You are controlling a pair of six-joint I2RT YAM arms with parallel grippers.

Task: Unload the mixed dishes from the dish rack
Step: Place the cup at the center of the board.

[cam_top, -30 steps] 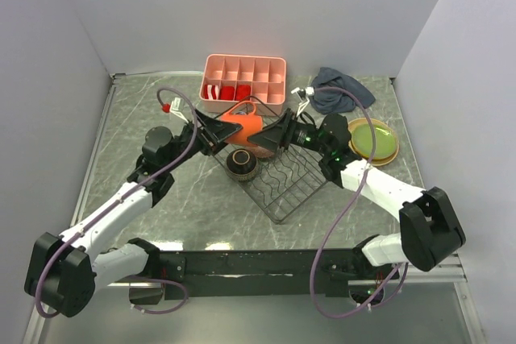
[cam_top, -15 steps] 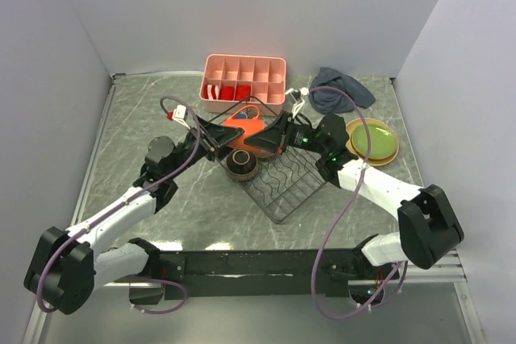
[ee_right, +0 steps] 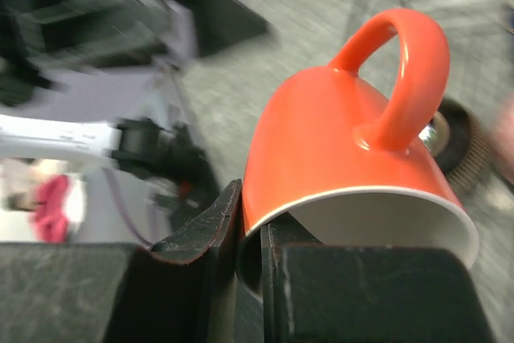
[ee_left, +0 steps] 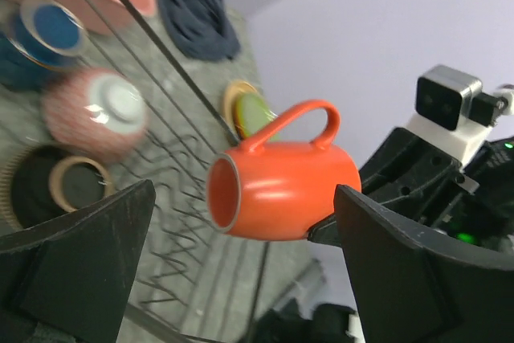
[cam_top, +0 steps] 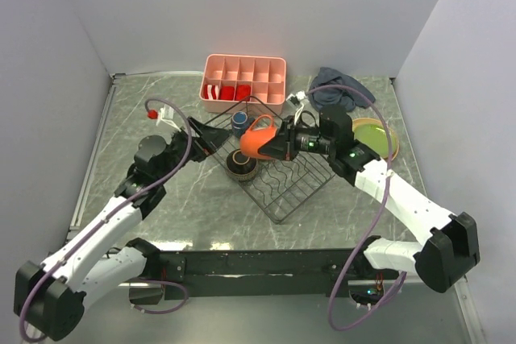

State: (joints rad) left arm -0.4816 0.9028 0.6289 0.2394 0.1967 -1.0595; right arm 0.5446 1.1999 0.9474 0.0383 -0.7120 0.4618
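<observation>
One thin pinch of my right claw [ee_right: 250, 224] on the rim holds the orange mug [cam_top: 258, 141] aloft over the dish rack [cam_top: 295, 188], left claw [cam_top: 216, 136] spread wide alongside; a slip there could drop it onto the dark-brown bowl [cam_top: 241, 165].

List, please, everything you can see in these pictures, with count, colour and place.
orange mug: one, orange, lifted over the rack
dark-blue cup: one, dark blue, at the rack's far corner
speckled bowl: one, pinkish, upside down beside the cup
dark-brown bowl: one, dark brown, at the rack's left edge
dish rack: one, black wire, mid-table
plates: a stack, lime green on top, right of the rack
pink tray: one, pink, at the back
red-white items: several, in the tray
cloth: one, dark grey-blue, back right
table: one, grey marbled
left gripper: open, facing the mug
right gripper: shut on the mug's rim
</observation>
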